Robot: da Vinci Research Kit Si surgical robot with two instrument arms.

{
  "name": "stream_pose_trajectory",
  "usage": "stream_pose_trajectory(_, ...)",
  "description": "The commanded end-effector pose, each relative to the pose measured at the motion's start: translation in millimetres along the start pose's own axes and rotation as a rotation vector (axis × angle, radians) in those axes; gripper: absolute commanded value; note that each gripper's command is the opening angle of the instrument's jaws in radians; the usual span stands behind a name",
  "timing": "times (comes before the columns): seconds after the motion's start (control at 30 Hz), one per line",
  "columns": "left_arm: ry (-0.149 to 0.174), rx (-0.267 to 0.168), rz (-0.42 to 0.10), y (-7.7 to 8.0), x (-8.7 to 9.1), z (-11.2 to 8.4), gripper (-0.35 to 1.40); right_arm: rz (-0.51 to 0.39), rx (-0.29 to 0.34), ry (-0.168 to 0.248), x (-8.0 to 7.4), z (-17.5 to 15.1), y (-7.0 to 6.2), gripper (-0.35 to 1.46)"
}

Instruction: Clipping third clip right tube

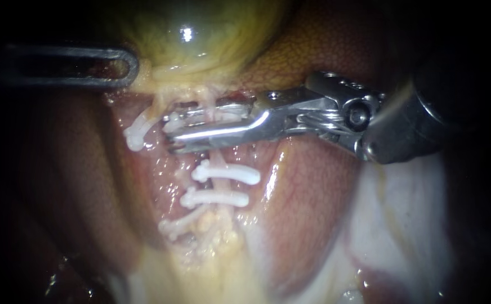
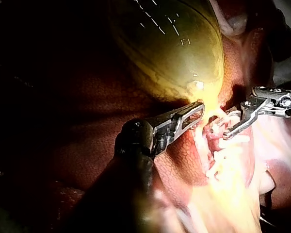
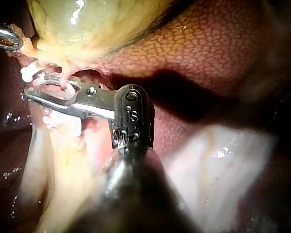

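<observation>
Right instrument [image 1: 172, 134] comes in from right. Jaws spread, one on each side of right tube [image 1: 218, 160], just below gallbladder [image 1: 200, 34]. New white clip [image 1: 178, 120] shows along upper jaw, not squeezed yet.

Done: two clips sit across same tube, upper clip [image 1: 226, 173] and lower clip [image 1: 214, 198], just under jaws.

Left: squeeze jaws, let go, pull back.

Left instrument [image 1: 130, 67] seems to pinch gallbladder's lower edge, holding it up; view dark there.
</observation>
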Motion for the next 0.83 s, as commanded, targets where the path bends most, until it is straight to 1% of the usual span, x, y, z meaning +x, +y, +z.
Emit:
stream_pose_trajectory(0.03,0.0,0.0,0.0,0.0,0.0,0.0,-0.35,0.001,0.0,0.0,0.0,0.0,0.0,-0.04)
stream_pose_trajectory(0.17,0.0,0.0,0.0,0.0,0.0,0.0,-0.35,0.001,-0.001,0.0,0.0,-0.1,0.1,-0.15)
stream_pose_trajectory(0.23,0.0,0.0,0.0,0.0,0.0,0.0,-0.35,0.0,0.0,-0.002,0.0,-0.2,0.2,-0.35)
stream_pose_trajectory(0.3,0.0,-0.001,0.0,0.0,0.0,0.1,-0.35,0.0,0.0,-0.003,0.0,-0.3,0.5,-0.35)
stream_pose_trajectory(0.37,0.0,-0.001,0.0,0.0,0.0,0.1,-0.35,-0.007,0.002,-0.004,0.0,-0.4,1.1,-0.35)
stream_pose_trajectory(0.53,-0.001,-0.001,0.0,0.0,0.1,0.2,-0.35,-0.008,0.0,-0.007,-0.9,-0.7,2.0,-0.35)
stream_pose_trajectory(0.63,-0.001,-0.001,0.0,0.0,0.1,0.2,-0.35,-0.003,-0.001,-0.008,-1.0,-0.8,2.2,-0.35)
stream_pose_trajectory(0.83,-0.001,-0.001,0.0,0.0,0.1,0.2,-0.35,-0.003,-0.002,-0.008,-1.0,-0.9,2.1,-0.35)
